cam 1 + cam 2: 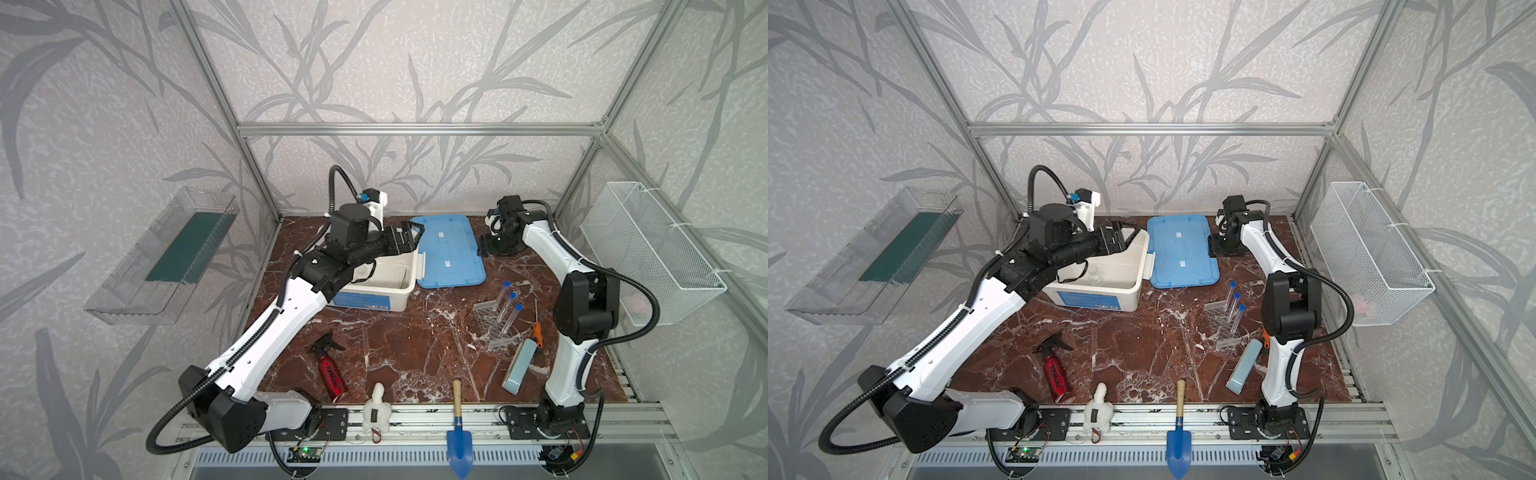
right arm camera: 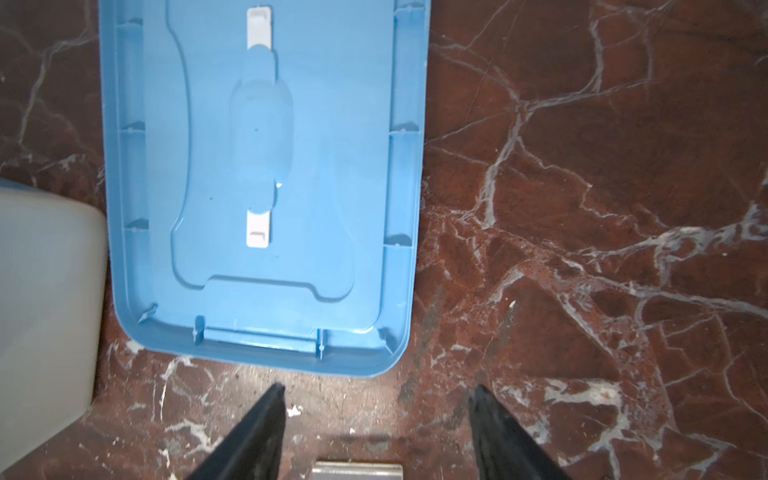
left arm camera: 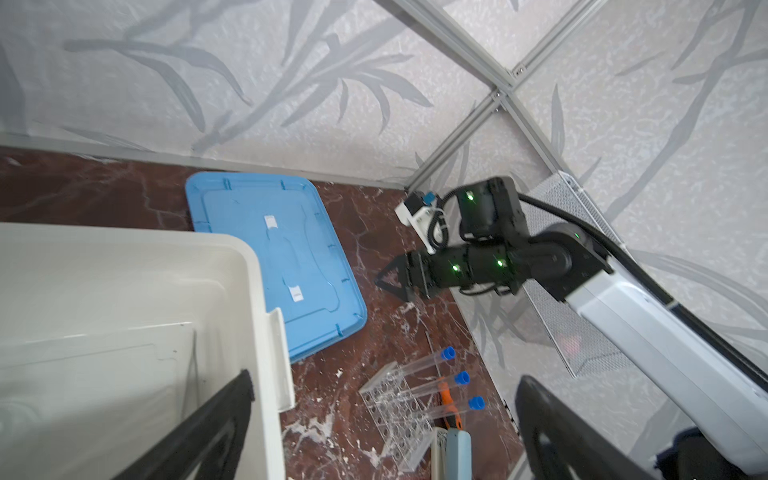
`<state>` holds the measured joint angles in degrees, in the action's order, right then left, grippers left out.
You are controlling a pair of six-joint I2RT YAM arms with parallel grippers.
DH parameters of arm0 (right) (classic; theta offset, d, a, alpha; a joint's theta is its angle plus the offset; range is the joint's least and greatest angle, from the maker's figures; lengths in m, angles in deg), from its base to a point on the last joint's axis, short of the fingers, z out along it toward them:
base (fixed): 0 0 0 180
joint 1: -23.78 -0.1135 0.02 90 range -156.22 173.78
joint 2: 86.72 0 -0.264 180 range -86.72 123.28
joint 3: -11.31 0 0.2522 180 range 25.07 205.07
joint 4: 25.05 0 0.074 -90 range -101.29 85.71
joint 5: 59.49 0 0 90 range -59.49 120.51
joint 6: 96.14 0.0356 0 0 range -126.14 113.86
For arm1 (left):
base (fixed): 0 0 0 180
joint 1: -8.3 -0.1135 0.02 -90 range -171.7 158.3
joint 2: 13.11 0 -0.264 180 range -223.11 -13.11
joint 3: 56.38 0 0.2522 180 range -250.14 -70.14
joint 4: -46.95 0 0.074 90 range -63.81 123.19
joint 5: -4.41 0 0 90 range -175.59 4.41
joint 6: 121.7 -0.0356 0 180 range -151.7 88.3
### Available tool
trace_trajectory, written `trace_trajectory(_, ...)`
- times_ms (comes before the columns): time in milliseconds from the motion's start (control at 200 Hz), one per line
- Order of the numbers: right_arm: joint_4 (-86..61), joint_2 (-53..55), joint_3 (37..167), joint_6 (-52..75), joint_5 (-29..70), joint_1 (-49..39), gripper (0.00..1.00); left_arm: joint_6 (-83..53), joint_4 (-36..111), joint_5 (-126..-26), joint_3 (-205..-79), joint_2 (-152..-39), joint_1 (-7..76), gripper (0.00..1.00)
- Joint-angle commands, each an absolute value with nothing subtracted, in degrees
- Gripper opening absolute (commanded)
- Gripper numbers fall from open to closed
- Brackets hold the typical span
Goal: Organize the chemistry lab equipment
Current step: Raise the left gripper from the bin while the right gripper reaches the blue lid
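Long clear tubes with blue caps (image 1: 509,311), three in number, stood tilted in the clear perforated tube rack (image 1: 486,318) near the right edge of the table (image 1: 415,353); a small clear glass bottle (image 1: 1095,274) sat in the open white bin (image 1: 1129,299) at the far edge. Left gripper (image 1: 411,237) was spread wide, empty, over the bin's far right corner; right gripper (image 2: 378,390), partly open and empty, hung beside the blue lid (image 2: 266,166).

Marble table (image 1: 395,340) bears bin (image 1: 401,299), blue lid (image 1: 451,249), rack (image 1: 484,311); red canister (image 1: 331,374).
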<state>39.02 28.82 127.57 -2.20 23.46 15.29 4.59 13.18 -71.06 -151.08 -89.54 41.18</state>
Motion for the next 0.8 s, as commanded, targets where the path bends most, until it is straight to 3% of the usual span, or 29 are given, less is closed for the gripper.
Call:
trace_trajectory(0,45.3,33.7,132.8,-5.3,23.9,15.5,0.61,9.3,12.2,-75.0,-151.1,-90.4,43.2,0.99)
trace_trajectory(70,46.3,36.3,134.5,-6.7,23.0,15.5,0.55,8.5,12.2,-75.6,-150.7,-90.4,44.5,0.99)
trace_trajectory(340,47.1,42.0,137.5,-7.4,22.4,16.4,0.54,13.2,17.9,-73.3,-143.9,-89.2,45.1,0.99)
trace_trajectory(625,45.8,46.1,138.1,-7.3,24.0,16.5,0.39,14.2,18.8,-74.2,-141.7,-89.4,46.2,0.99)
trace_trajectory(800,47.1,47.9,140.0,-7.1,26.3,16.6,0.35,14.9,19.6,-73.7,-140.2,-89.4,46.3,0.99)
